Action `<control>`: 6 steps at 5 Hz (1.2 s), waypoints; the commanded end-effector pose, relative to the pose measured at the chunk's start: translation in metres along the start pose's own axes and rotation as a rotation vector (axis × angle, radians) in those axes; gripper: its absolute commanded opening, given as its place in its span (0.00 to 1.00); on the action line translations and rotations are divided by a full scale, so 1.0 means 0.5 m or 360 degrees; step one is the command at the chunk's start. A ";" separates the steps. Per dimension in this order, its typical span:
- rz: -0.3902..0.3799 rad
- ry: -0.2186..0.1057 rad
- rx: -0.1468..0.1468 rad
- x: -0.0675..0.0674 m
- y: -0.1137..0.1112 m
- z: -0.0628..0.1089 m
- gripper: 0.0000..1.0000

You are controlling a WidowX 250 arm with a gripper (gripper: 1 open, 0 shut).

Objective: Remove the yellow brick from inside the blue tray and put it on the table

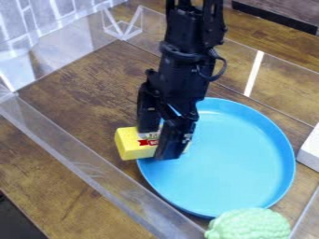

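The yellow brick (pixel 130 143) lies across the left rim of the blue tray (pixel 237 154). A bit of its red-and-white label shows beside the fingers. My gripper (pixel 162 146) hangs straight down over the brick's right end, where the brick reaches in over the tray. Its jaws stand open, one black finger behind the brick and one in front. The fingers hide the brick's right end. Nothing else lies on the tray's bare inside.
A bumpy green lump (pixel 249 225) sits at the tray's near edge. A white object (pixel 309 149) pokes in at the right border. Clear acrylic walls (pixel 69 140) run along the table's near-left side and across the back.
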State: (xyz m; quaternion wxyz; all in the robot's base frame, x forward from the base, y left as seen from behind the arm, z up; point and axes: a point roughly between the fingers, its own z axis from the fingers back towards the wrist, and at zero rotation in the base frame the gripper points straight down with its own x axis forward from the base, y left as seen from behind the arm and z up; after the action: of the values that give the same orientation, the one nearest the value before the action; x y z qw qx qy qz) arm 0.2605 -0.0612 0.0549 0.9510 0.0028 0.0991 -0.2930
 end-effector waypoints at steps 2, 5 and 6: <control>-0.0001 -0.0056 0.0017 0.008 0.010 0.013 1.00; 0.0021 -0.0047 -0.0005 0.001 0.016 0.005 1.00; 0.0031 -0.0042 -0.0012 -0.002 0.018 0.002 1.00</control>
State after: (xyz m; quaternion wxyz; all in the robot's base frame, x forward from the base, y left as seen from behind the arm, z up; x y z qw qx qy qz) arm 0.2622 -0.0601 0.0524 0.9514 -0.0055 0.0963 -0.2926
